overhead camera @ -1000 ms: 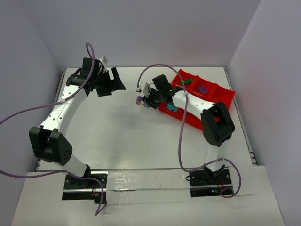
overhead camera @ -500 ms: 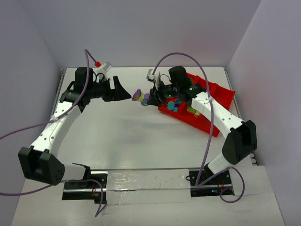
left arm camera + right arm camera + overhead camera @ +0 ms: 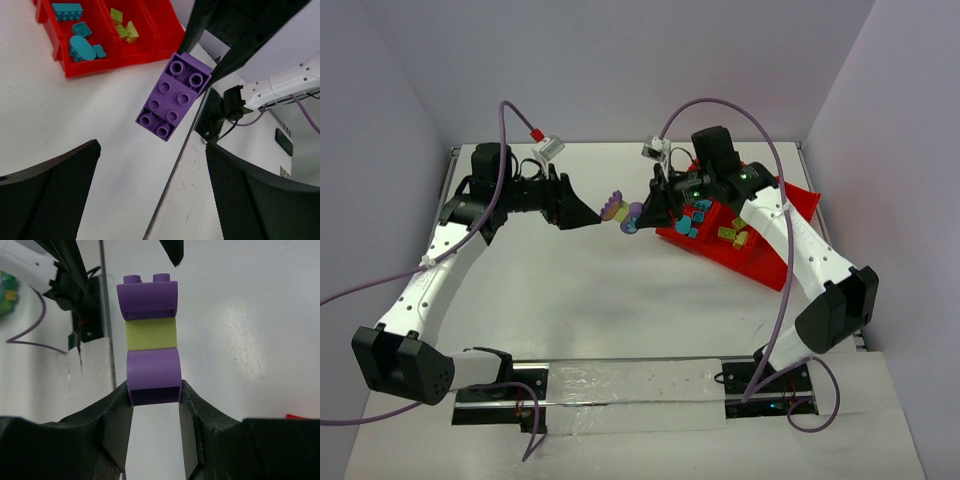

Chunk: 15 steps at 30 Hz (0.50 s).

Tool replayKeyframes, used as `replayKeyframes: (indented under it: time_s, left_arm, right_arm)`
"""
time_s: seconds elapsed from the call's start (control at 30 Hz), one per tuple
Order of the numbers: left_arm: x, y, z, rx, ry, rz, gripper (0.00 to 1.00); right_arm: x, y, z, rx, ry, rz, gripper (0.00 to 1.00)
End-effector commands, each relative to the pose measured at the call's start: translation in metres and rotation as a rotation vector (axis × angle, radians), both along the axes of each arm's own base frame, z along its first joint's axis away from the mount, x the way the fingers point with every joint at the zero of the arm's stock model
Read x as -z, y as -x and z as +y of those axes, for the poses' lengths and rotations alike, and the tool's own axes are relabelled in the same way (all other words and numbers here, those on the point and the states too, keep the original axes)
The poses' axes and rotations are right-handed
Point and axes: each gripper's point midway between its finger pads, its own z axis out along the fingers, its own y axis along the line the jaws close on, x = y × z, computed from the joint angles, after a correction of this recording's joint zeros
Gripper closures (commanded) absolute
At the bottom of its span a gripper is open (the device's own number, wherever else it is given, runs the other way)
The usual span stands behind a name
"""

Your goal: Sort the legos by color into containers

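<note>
My right gripper (image 3: 642, 212) is shut on a stacked clump of legos (image 3: 620, 211), purple, yellow-green, purple, and holds it in the air over the table's middle. In the right wrist view the clump (image 3: 150, 335) sticks out from the gripper (image 3: 154, 395), which clamps its lower purple brick. My left gripper (image 3: 588, 214) is open and empty, pointing at the clump from the left, a small gap away. In the left wrist view the clump's purple studded face (image 3: 175, 95) hangs ahead of the gripper (image 3: 152, 200). The red tray (image 3: 765, 265) lies at the right.
The tray (image 3: 100, 67) holds teal bricks (image 3: 80, 45) in one compartment and yellow-green bricks (image 3: 125, 30) in the neighbouring one; both also show from above, teal (image 3: 695, 222) and yellow-green (image 3: 732, 236). Purple cables arch over both arms.
My right arm has lifted the clump away from the tray towards the table's middle. My left gripper has swung right and now faces the clump closely.
</note>
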Motion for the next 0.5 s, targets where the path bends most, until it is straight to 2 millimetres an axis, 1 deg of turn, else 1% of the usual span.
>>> replayKeyframes:
  time_s: [0.0, 0.13, 0.3, 0.47]
  left_arm:
    - [-0.029, 0.011, -0.007, 0.108, 0.081, -0.111, 0.06]
    - [-0.028, 0.016, -0.01, 0.149, 0.102, -0.086, 0.06]
    - [-0.027, 0.021, -0.017, 0.199, 0.119, -0.063, 0.06]
    - [-0.02, 0.02, -0.024, 0.213, 0.099, -0.041, 0.06]
  right_arm:
    - [-0.004, 0.025, -0.002, -0.142, -0.011, 0.153, 1.0]
    - [-0.001, 0.027, -0.002, -0.176, -0.01, 0.163, 1.0]
    - [-0.002, 0.029, -0.002, -0.192, -0.015, 0.153, 1.0]
    - [-0.006, 0.03, -0.001, -0.205, -0.019, 0.14, 1.0]
